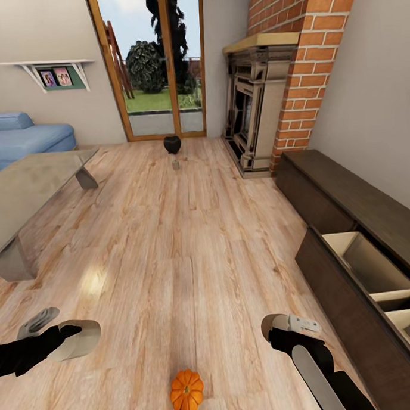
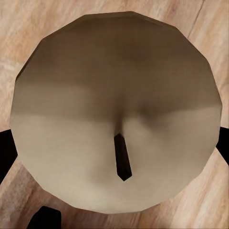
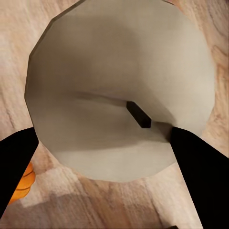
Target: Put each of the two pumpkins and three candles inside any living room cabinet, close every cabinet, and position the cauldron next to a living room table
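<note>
You have a candle in each gripper: the left gripper [image 1: 68, 342] is closed on an off-white candle [image 1: 77, 340], whose wick end faces the left wrist camera [image 2: 117, 119], and the right gripper [image 1: 282, 330] is clamped on a second candle [image 1: 271, 325], with the dark fingers [image 3: 200, 176] pressing its sides in the right wrist view [image 3: 119, 90]. The main risk is the pumpkin [image 1: 187, 391] lying on the floor [image 1: 188, 229] right in front of you, between your arms; if you roll or turn toward the cabinet [image 1: 350, 246] without minding it, the base could knock it away. Both candles are held by their round sides, so a sharp swing could let one slip out. The cabinet stands along the wall on your right with a drawer [image 1: 375, 281] pulled open; its pale compartments look empty as far as they show, though the nearer one is cut off by the edge of the head view. Come in too low and a candle may strike the drawer front instead of clearing it. Far ahead by the glass door sit the cauldron [image 1: 172, 144] and, just in front of it, a small pale object that is probably the third candle [image 1: 176, 165], too small to tell for sure. The table [image 1: 31, 189] is on your left, well apart from the cauldron.
</note>
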`<state>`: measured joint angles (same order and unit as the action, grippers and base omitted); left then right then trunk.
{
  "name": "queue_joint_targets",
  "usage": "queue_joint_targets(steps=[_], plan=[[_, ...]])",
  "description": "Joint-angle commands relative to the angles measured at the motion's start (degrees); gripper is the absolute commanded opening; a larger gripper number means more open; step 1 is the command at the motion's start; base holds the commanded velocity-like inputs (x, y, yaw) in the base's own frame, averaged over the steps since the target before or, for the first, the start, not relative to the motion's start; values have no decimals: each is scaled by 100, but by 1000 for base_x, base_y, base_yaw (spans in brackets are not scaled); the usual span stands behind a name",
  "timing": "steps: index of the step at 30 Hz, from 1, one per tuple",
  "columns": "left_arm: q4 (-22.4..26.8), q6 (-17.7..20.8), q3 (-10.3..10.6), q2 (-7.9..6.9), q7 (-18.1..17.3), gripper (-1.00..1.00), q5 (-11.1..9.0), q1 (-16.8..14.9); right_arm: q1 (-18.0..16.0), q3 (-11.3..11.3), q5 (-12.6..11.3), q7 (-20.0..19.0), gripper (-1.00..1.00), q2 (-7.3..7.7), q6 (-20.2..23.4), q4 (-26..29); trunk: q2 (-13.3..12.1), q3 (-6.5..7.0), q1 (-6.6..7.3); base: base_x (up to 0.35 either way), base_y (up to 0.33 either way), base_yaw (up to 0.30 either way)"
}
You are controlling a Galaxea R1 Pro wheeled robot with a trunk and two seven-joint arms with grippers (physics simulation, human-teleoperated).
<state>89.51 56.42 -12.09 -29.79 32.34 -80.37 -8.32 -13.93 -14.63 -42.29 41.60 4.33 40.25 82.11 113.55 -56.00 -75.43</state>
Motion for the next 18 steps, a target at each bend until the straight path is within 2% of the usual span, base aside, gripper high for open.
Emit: queue_joint_targets(steps=[1,18], plan=[[3,18,-3,0,56,-100,-57,-3,-5,-13,-52,59,-100,6,10,6,-39,14,23,0,0,0],[5,18,-3,0,45,-100,-57,-3,-5,-13,-52,58,-100,6,6,15,-721,319,397,0,0,0]])
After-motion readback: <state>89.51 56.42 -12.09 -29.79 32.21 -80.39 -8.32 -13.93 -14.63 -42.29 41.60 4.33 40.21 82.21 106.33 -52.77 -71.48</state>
